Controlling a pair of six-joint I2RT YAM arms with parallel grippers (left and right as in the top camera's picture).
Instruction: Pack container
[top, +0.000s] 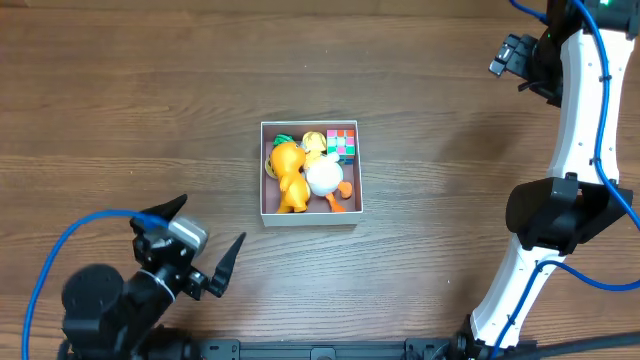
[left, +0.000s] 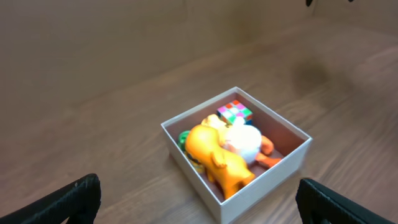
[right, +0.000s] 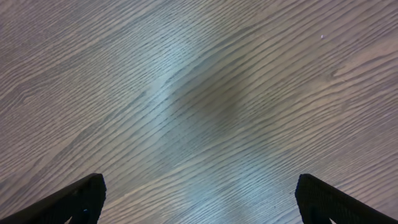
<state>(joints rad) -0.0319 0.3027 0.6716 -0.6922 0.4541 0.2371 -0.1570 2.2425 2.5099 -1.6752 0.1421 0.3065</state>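
Observation:
The container (top: 262, 180), a square white-walled box, sits mid-table and holds an orange toy (top: 290, 176), a white round toy (top: 323, 178), a multicoloured cube (top: 342, 142) and a bit of green (top: 284, 140). My left gripper (top: 209, 223) hovers open at the lower left, short of the box, with nothing between its fingers. In the left wrist view the container (left: 267, 180) lies just ahead of that gripper (left: 198, 190), with the orange toy (left: 217, 155), white toy (left: 244, 140) and cube (left: 234, 112) inside. My right gripper (top: 512, 62) hangs open at the far upper right; its wrist view shows only bare wood between its jaws (right: 199, 186).
The wooden table (top: 120, 110) stretches all around the box. The right arm's white links (top: 575, 110) run down the right side, and the left arm's base with its blue cable (top: 70, 240) fills the lower left corner.

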